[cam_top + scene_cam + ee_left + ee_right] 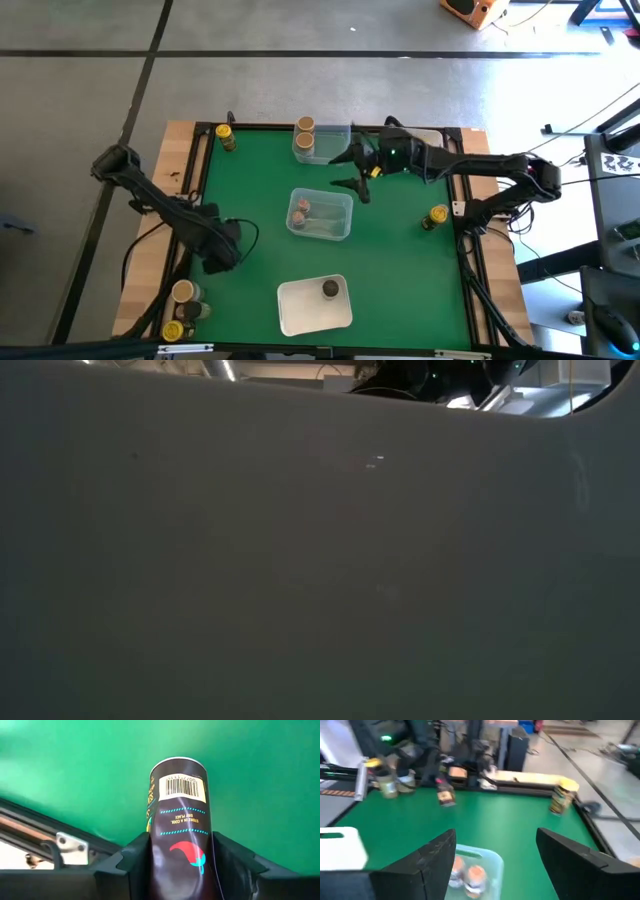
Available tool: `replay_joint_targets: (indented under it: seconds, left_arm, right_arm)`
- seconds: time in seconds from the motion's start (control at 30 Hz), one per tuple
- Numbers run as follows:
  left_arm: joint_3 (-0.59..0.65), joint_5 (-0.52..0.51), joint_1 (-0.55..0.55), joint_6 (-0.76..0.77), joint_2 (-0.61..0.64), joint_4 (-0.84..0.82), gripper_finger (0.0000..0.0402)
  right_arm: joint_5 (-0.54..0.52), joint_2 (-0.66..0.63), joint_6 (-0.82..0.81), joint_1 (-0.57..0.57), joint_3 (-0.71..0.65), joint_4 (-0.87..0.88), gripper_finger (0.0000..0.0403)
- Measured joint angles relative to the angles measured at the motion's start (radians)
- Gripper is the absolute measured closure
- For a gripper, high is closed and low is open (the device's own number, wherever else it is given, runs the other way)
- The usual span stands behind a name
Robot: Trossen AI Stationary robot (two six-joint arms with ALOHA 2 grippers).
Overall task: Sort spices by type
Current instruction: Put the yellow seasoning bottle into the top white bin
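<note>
A dark spice jar (177, 825) is seen clamped between the two dark fingers (125, 870) of the left tool (180, 870), its length extending away from the camera. A white barcode label, printed storage text and a red and teal emblem are displayed on its side. The green counter (260, 780) is observed behind it. A black frame rail with a metal bracket (70, 848) is noted along the counter's edge.

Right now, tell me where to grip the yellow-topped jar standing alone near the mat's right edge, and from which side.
Grip the yellow-topped jar around the middle of its round body, coming in level from the open mat side. It stands upright and alone, and the table frame runs close behind it, so that side is cramped. The right gripper, open, looks wide enough.
</note>
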State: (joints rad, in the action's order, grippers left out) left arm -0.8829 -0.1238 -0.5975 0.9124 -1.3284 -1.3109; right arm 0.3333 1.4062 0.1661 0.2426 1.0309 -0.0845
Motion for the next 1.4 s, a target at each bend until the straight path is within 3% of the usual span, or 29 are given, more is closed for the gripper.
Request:
replay_joint_targets:
  seconds: [0.37,0.57,0.8,1.2,1.4]
  left_arm:
    - [-0.034,-0.056,0.047,0.049,0.063,0.044,0.0223]
    - [-0.079,-0.130,0.052,0.032,0.064,0.060,0.0223]
    - [-0.114,-0.252,0.055,-0.031,0.064,0.206,0.0223]
    - [-0.114,-0.333,0.077,-0.107,0.064,0.323,0.0223]
    - [-0.104,-0.346,0.077,-0.222,0.062,0.486,0.0223]
  right_arm:
    - [-0.057,0.117,0.025,-0.162,0.001,-0.009,0.0135]
    - [-0.106,0.121,0.025,-0.229,0.001,-0.003,0.0180]
    - [-0.113,0.169,-0.008,-0.272,0.001,-0.052,0.0240]
    - [-0.113,0.307,-0.039,-0.296,0.006,-0.305,0.0269]
    - [-0.114,0.363,-0.082,-0.295,0.006,-0.502,0.0270]
